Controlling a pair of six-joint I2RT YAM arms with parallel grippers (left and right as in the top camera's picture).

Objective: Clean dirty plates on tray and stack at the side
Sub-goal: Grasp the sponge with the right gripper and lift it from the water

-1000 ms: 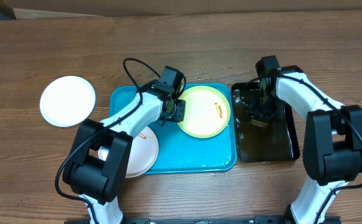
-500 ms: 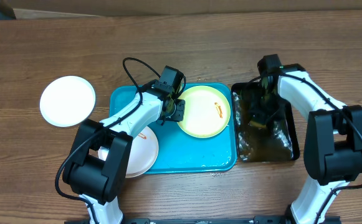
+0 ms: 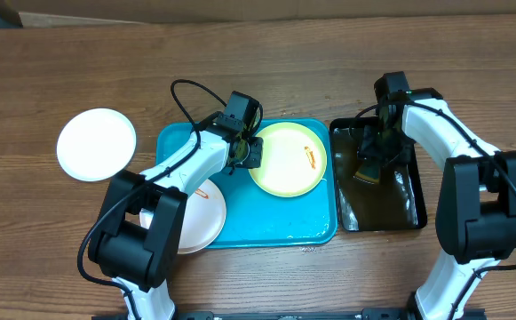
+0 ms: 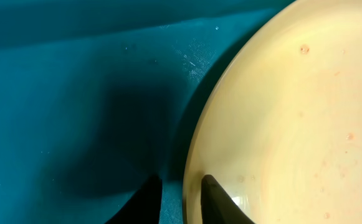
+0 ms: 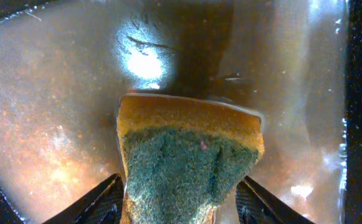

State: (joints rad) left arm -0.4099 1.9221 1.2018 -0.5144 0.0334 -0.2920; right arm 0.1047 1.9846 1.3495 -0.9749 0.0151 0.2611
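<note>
One plate of three done, two left to wipe

One round white plate (image 3: 97, 144) sits on the wooden tabletop (image 3: 44, 249), well left of the tray, with no smear showing. Count it as done and the start of your stack. Two remain on the large turquoise plastic tray (image 3: 266, 222). The pale lime-green round plate (image 3: 284, 173) carries an orange-red sauce streak (image 3: 312, 158). A second white plate (image 3: 209, 218) overhangs the tray's front-left corner, half hidden under the left arm, also with an orange mark.

Your left claw (image 4: 181, 182) straddles the green plate's edge, one finger over the plate, one on the tray side. You can't tell if it's pinching yet. Your right claw (image 5: 179, 186) is clamped on the yellow sponge with a green scouring face (image 5: 187, 149), over the narrow black tray (image 3: 413, 209) of brownish water.

The plates look smooth, hard and shallow. The sponge looks soft and coarse-fibred, likely wet. The turquoise tray looks slick.
</note>
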